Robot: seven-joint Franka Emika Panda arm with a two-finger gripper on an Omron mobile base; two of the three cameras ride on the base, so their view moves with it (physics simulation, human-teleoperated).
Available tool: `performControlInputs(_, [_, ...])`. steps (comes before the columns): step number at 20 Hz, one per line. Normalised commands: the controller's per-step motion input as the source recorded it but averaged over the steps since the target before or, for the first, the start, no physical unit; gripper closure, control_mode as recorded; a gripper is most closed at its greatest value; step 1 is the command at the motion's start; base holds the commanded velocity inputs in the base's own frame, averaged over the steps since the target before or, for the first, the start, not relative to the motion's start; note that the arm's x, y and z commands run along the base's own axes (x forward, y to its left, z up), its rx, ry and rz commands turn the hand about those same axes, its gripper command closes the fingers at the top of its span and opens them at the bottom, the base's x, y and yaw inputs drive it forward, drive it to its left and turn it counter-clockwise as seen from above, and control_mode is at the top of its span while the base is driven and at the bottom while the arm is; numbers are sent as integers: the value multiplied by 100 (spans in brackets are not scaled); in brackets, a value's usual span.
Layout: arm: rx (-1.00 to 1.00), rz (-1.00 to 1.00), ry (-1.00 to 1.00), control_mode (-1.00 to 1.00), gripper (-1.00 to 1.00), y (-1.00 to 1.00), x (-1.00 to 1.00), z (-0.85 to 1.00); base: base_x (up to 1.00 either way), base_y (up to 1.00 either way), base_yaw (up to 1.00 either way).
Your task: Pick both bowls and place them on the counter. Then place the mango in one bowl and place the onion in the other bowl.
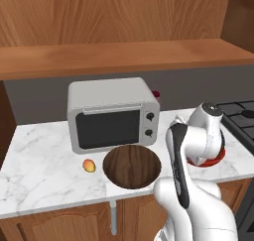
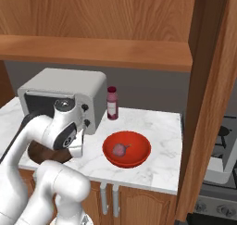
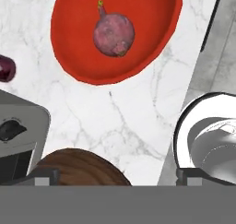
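The white marble worktop [image 1: 44, 170] carries a grey microwave [image 1: 111, 113], a small dark red bottle [image 2: 112, 103] beside it, the mango [image 1: 89, 165], the brown bowl [image 1: 132, 166] and the red bowl [image 2: 126, 149].

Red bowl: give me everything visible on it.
The red bowl is wide, shallow and glossy, like glazed ceramic or plastic. It sits upright on the white marble counter, right of the toaster oven and apart from the wooden bowl. The purplish-red onion rests inside, near its centre. The open gripper isn't touching it.
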Motion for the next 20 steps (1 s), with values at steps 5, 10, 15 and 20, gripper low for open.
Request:
performControlInputs(5, [-12, 8, 0, -100, -100, 72, -9, 29, 0, 0, 0])
performControlInputs(10, [-6, 9, 0, -100, -100, 66, -6, 33, 0, 0, 0])
performControlInputs(15, [0, 12, 0, -100, -100, 60, -8, 28, 0, 0, 0])
performControlInputs(20, [0, 14, 0, -100, -100, 59, -3, 15, 0, 0, 0])
